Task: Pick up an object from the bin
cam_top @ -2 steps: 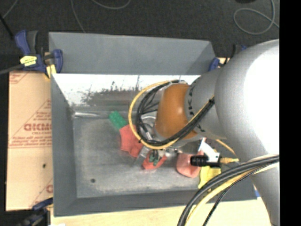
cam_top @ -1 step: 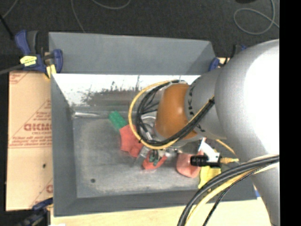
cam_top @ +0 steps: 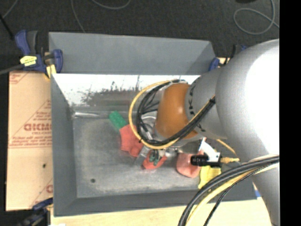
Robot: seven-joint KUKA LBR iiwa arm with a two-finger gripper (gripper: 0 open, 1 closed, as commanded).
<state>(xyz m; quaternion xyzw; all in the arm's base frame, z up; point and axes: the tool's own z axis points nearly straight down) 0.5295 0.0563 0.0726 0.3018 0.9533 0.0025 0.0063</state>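
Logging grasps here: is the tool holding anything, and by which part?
Cannot be told. The tool is down at a small red-and-green thing beside a red block, but any hold is hidden from this view.

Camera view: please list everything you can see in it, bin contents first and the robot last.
bin: one, grey, middle of view
green piece: one, green, left of the bin's middle, towards the back wall
red lump: one, red, just in front of the green piece
red-and-green piece: one, small, under the gripper, kind unclear
pink lump: one, pink, front right
yellow piece: one, yellow, front right corner, partly behind cables
arm: one, silver, reaching in from the right
orange cover: one, on the wrist
cables: several, black and yellow, looped round the wrist
gripper: one, low over the bin's middle
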